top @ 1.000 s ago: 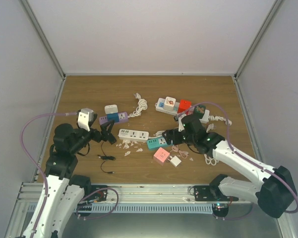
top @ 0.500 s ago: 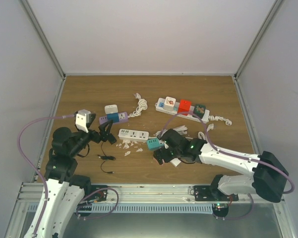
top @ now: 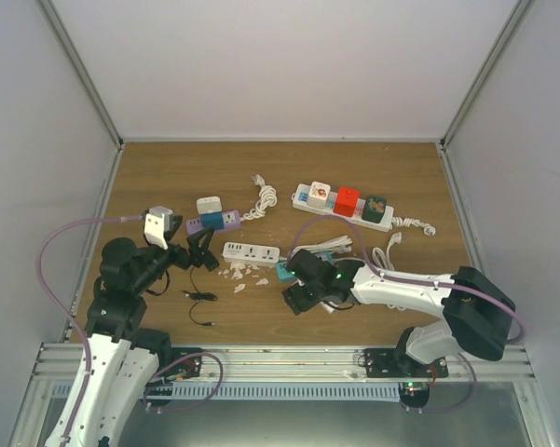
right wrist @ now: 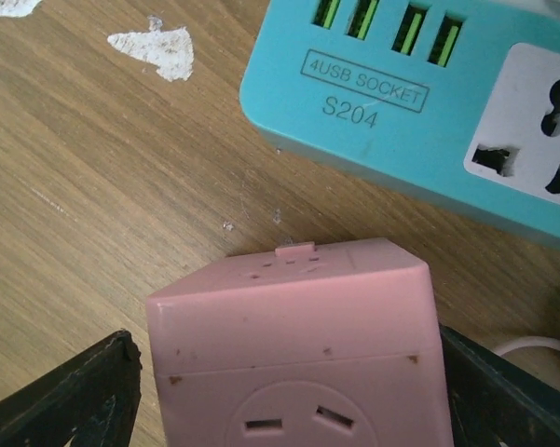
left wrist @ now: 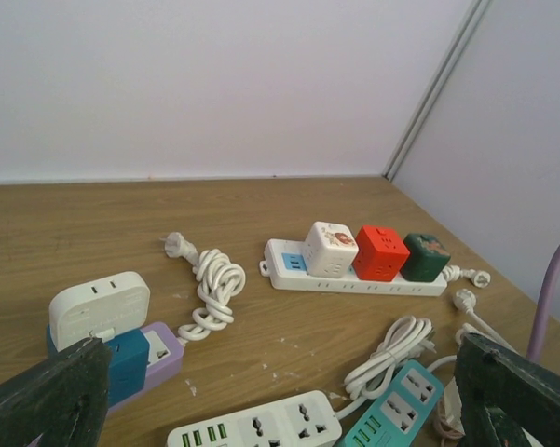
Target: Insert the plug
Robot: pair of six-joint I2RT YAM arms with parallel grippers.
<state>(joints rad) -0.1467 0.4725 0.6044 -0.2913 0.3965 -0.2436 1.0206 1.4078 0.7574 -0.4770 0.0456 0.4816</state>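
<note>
A pink cube adapter (right wrist: 289, 317) with a socket face sits on the wood just in front of the teal power strip (right wrist: 419, 102). My right gripper (right wrist: 284, 382) is open and straddles the cube, one finger (right wrist: 75, 396) on each side, with a thin gap at the left. In the top view the right gripper (top: 298, 296) hides the cube, beside the teal strip (top: 287, 270). My left gripper (top: 198, 250) is open and empty, left of the white power strip (top: 251, 252). In the left wrist view that strip (left wrist: 261, 428) shows at the bottom edge.
A long white strip carrying white, red and green cubes (top: 340, 203) lies at the back right. A purple, blue and white adapter stack (top: 212, 216) and a coiled white cord (top: 261, 197) lie at the back left. A thin black cable (top: 200, 303) lies near the front left.
My right arm has swung left and down, from beside the long white strip to over the pink cube, which it now covers in the top view. The left arm has barely moved.
</note>
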